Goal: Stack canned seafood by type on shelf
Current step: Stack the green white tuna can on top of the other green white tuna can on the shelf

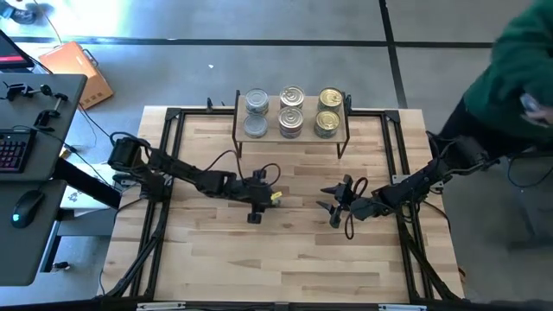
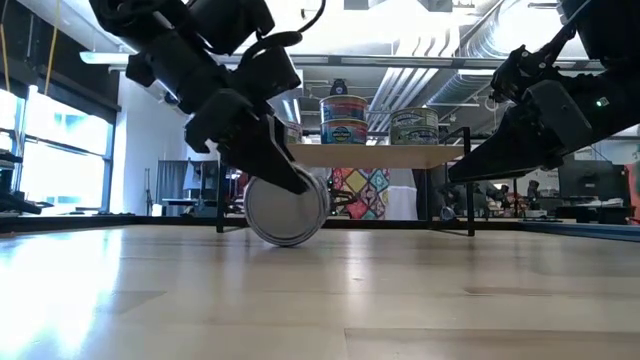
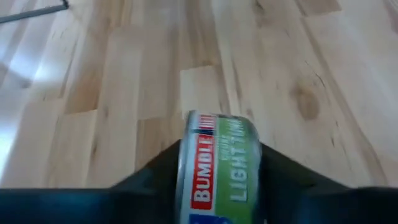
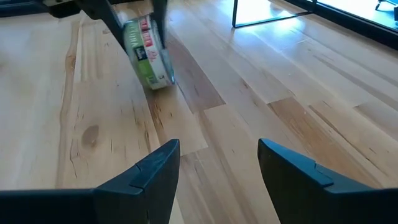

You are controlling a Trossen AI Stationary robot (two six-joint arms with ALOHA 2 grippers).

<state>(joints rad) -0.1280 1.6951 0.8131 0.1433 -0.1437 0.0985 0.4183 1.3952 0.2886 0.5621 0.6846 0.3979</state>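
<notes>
My left gripper is near the table's middle, shut on a green-labelled tuna tin that stands on edge; the tin also shows in the low view and the right wrist view. My right gripper hangs open a little to the tin's right, touching nothing. The shelf, a light-wood board on black wire legs, stands at the far edge. Several tins sit on it in three columns, some with silver tops and some with gold tops. My left gripper pinches the tin between its two fingers, one on each flat end, with the labelled wall facing the wrist. The fingers slant down from the table's left. The tin is on edge, one flat end facing the near side. Its lower rim is at the tabletop; whether it touches, I cannot tell.
Bare butcher-block tabletop lies near and between the arms. A black frame runs along the table's sides. A person in a green sleeve stands beyond the far right corner. A desk with a keyboard is on the left.
</notes>
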